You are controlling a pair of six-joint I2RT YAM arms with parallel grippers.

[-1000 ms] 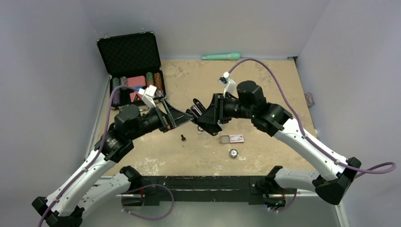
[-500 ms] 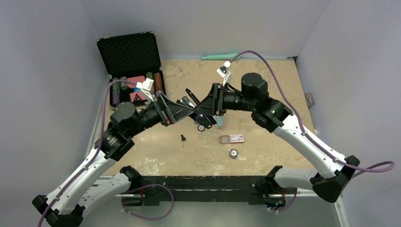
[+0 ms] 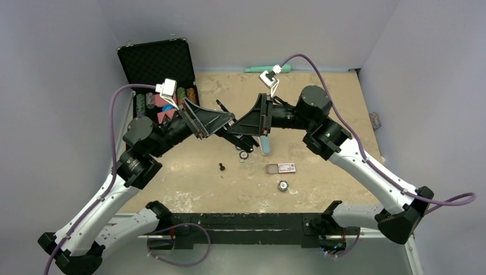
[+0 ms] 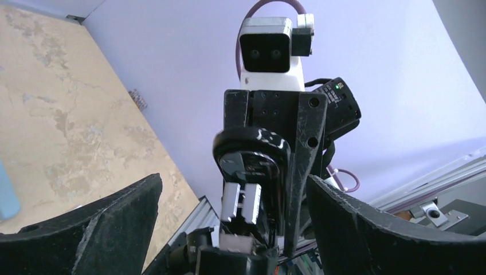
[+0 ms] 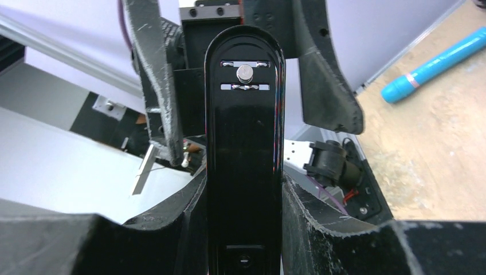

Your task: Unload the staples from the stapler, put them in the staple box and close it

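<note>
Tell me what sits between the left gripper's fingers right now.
The black stapler, end-on, clamped by the right gripper. It sits in the left gripper's open gap, clear of both fingers; the left wrist view shows this.

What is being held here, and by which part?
The right gripper clamps the black stapler by its long sides. The left gripper flanks its far end but does not grip it.

A worn, blotchy tan table (image 3: 321, 189) fills the middle. Plain pale lilac-grey walls (image 3: 258, 28) close it in at nine, twelve and three o'clock. Soft, even light; a black rail (image 3: 246, 220) at six.
</note>
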